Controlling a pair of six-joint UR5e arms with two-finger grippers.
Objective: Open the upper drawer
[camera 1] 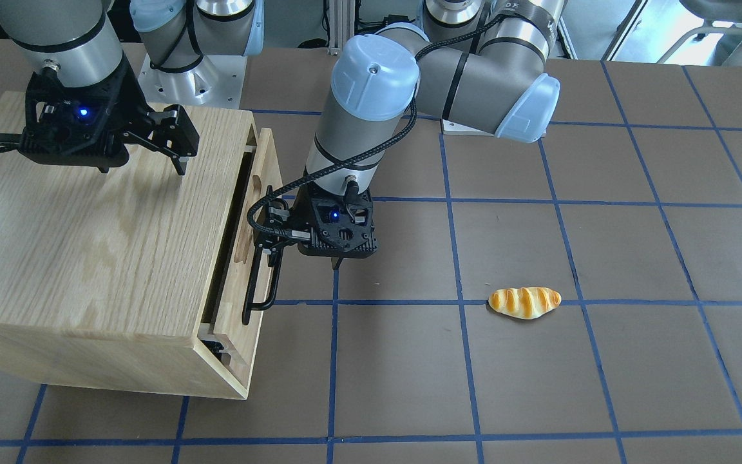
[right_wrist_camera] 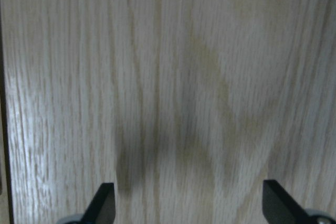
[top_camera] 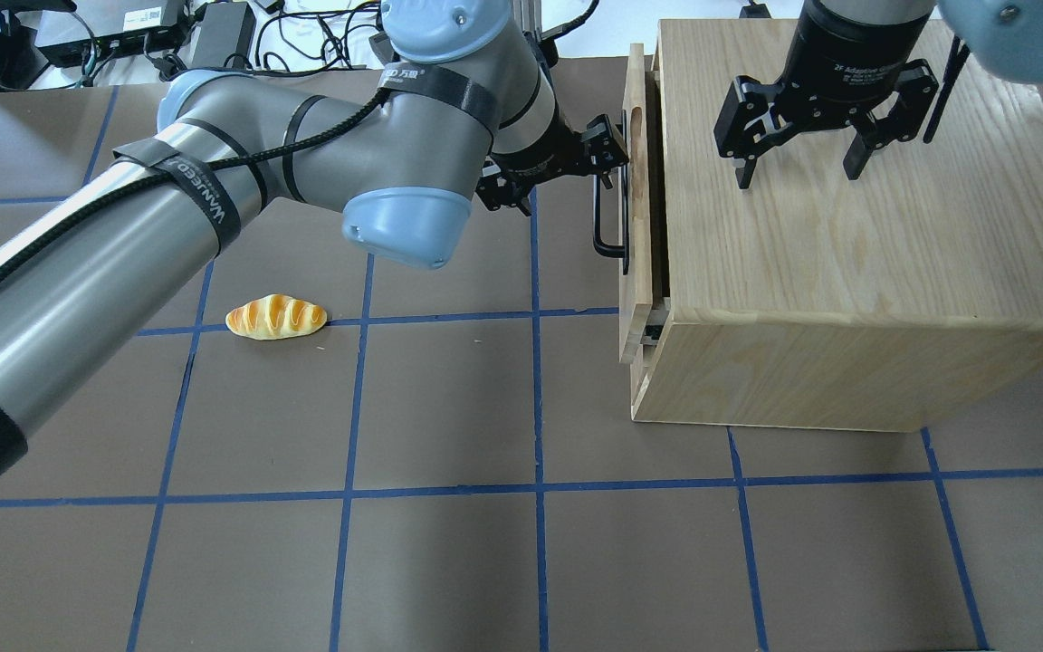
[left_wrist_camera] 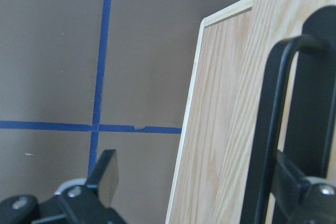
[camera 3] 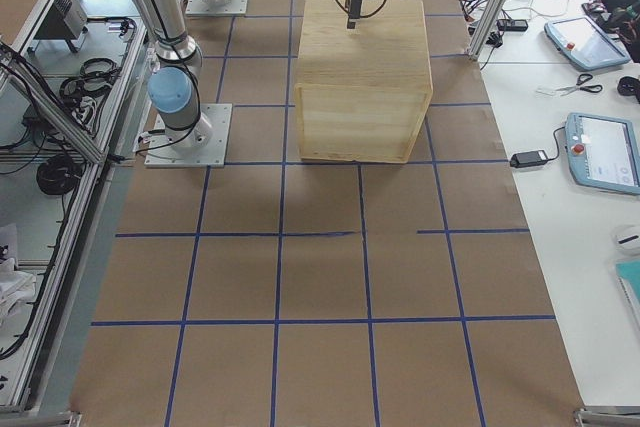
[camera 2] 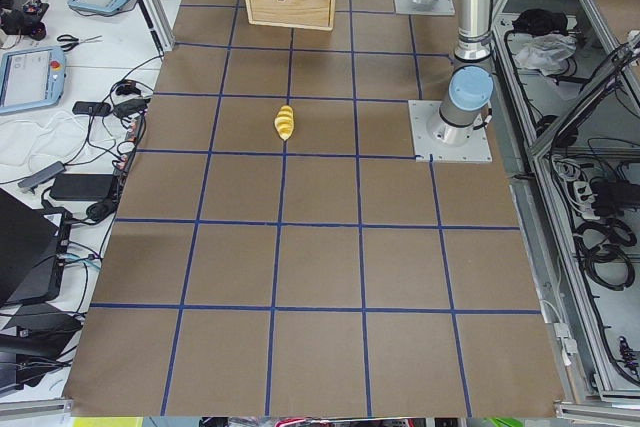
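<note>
Resting well apart from the cabinet (top_camera: 847,254) is a roll (camera 1: 525,302); right claw (top_camera: 798,177) is hovering spread over the cabinet; left claw (camera 1: 273,231), spread, is straddling the handle (left_wrist_camera: 265,129); drawer (top_camera: 635,290) is sitting slightly ajar.

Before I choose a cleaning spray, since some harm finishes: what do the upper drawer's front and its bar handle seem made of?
The upper drawer front looks like light oak-toned wood with a matte, perhaps lightly sealed finish: grain lines run along it; solid or veneer, I cannot tell. Its bar handle looks like black-coated metal: a slim, evenly dark rod with bent corners.
</note>
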